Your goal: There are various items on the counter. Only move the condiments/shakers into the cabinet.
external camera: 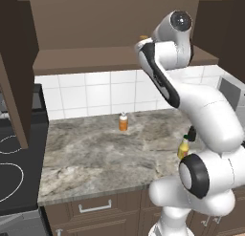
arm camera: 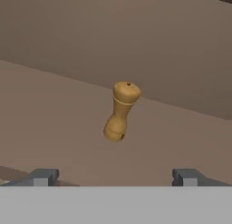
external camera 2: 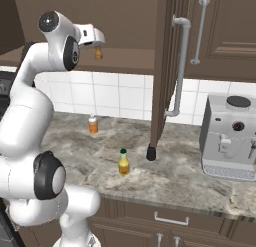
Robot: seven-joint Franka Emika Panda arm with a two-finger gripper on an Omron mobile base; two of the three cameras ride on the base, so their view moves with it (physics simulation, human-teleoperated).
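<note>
Tool point(arm camera: 116, 177) spread wide, empty — wooden shaker point(arm camera: 121, 110) on cabinet shelf point(arm camera: 54, 119) — marbled counter point(external camera: 95, 154) below.

the shaker point(arm camera: 120, 111) on the cabinet point(external camera 2: 125, 61) shelf is golden-brown wood, and the cabinet is dark brown all over. the counter point(external camera: 95, 154) is grey-brown with marbled veins. the squeeze bottle point(external camera 2: 123, 162) is yellow with a dark green cap. the second shaker point(external camera 2: 151, 152) is black. another small bottle point(external camera: 123, 122) is orange with a white top. the wall tiles point(external camera: 86, 94) are white. the coffee machine point(external camera 2: 230, 136) is silver-grey with black knobs. the arm point(external camera: 201, 115) is white with dark joints.
</note>
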